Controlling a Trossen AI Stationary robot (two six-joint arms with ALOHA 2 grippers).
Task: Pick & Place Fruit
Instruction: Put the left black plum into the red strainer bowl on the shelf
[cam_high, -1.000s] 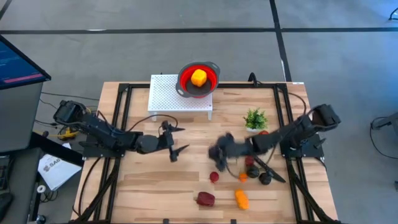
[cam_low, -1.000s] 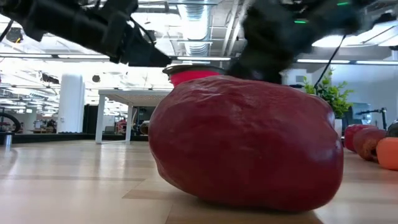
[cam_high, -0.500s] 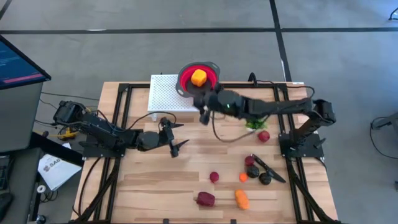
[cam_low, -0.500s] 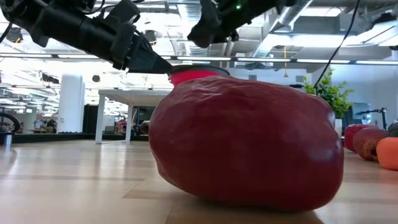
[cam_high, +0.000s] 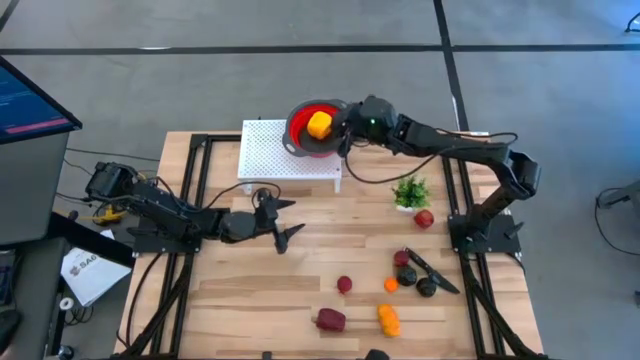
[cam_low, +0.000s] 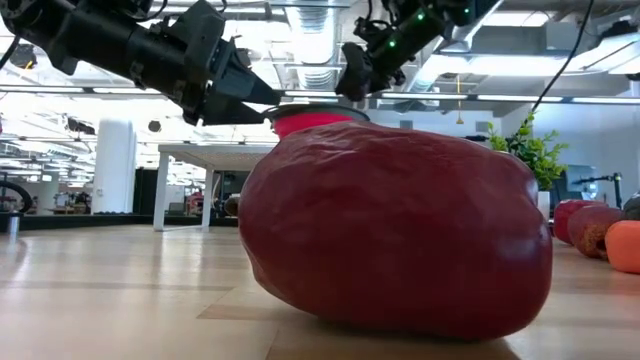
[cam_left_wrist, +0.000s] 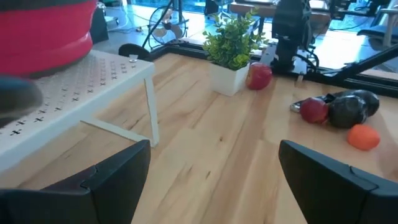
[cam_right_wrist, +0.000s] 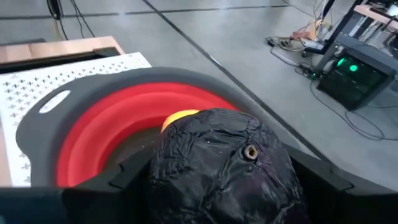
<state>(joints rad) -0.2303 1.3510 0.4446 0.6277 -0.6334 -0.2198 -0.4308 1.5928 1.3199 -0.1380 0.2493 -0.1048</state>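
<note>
Fingers of the right gripper (cam_high: 345, 128) are clamped around a near-black wrinkled fruit (cam_right_wrist: 221, 165), and it fills the space between them in the right wrist view, right at the rim of the red bowl (cam_right_wrist: 99, 134). From above, that gripper hangs over the bowl's right edge, the arm stretched across the tabletop (cam_high: 300, 270) from the right. The bowl sits on a white perforated stand (cam_high: 265, 150) at the far side, and inside it lies a yellow-orange fruit (cam_high: 319, 125), partly hidden behind the dark fruit in the wrist view. Over on the left, the left gripper (cam_high: 281, 221) hovers above the boards in front of the stand, its fingers spread wide apart with nothing between them. Out on the tabletop the rest of the produce waits: a red fruit (cam_high: 424, 218) just beside the small green plant (cam_high: 410, 189), a cluster of red, orange and dark pieces (cam_high: 408, 276) near the black-handled knife (cam_high: 432, 270), a small red one (cam_high: 344, 284) on its own, and a maroon piece (cam_high: 331, 320) with an orange piece (cam_high: 388, 319) near the front edge. That maroon piece looms huge in the low view.
</note>
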